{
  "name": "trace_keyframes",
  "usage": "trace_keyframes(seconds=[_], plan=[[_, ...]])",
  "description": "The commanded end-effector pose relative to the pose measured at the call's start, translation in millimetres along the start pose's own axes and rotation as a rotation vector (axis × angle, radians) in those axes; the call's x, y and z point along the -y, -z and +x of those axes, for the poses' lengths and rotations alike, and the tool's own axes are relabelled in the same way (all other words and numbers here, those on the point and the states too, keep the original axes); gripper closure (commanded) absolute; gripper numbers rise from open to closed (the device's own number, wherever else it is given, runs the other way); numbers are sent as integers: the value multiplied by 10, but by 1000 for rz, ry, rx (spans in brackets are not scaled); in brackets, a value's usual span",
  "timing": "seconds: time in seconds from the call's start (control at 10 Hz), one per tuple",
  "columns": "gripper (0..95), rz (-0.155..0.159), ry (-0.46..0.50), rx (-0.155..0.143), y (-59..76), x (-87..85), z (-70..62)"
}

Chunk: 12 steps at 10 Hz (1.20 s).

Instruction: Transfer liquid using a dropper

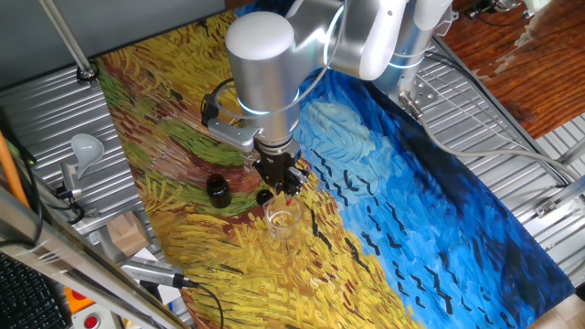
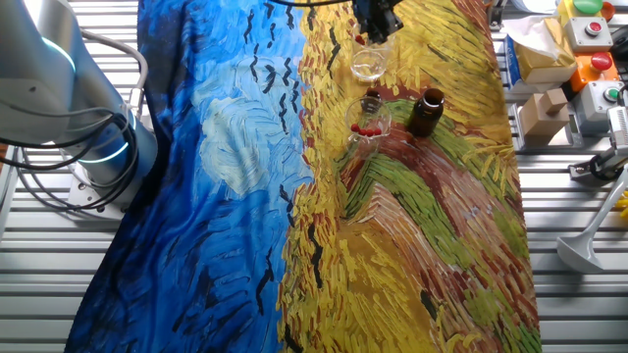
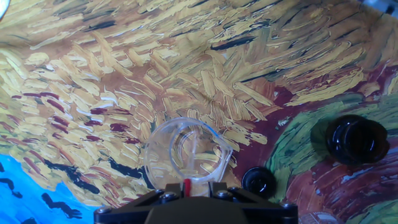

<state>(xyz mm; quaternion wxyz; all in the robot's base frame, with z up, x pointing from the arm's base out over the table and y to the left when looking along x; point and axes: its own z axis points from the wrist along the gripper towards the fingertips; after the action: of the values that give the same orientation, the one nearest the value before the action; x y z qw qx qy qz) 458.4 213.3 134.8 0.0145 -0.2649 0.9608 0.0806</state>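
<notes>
Painted cloth (image 1: 430, 228) in swirling yellow, blue, green and brown was seen spread across the worktop (image 2: 579, 314), with ribbed metal showing at its edges. Above an empty clear beaker (image 1: 282, 219), the gripper (image 1: 289, 187) was held with its fingers pointing down. A dropper (image 3: 186, 185) with a red bulb was clamped between the closed fingers, its clear tube reaching down into the beaker's mouth in the hand view. Just beside the beaker a small black bottle cap (image 3: 258, 181) was seen lying on the cloth, and a dark brown bottle (image 2: 425, 112) stood near it, uncapped. In the other fixed view, a second clear beaker (image 2: 367, 122) holding several small red balls was seen standing next to the bottle.
</notes>
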Motion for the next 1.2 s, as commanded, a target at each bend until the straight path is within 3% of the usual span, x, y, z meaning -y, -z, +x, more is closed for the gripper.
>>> trace_keyframes(seconds=[0.1,0.5,1.0,1.2], plan=[[760,-2,-4,2,7,-2,6],[760,-3,-36,-5,13,-1,12],[760,23,-29,-8,19,-5,10],[760,56,25,-42,19,-5,10]])
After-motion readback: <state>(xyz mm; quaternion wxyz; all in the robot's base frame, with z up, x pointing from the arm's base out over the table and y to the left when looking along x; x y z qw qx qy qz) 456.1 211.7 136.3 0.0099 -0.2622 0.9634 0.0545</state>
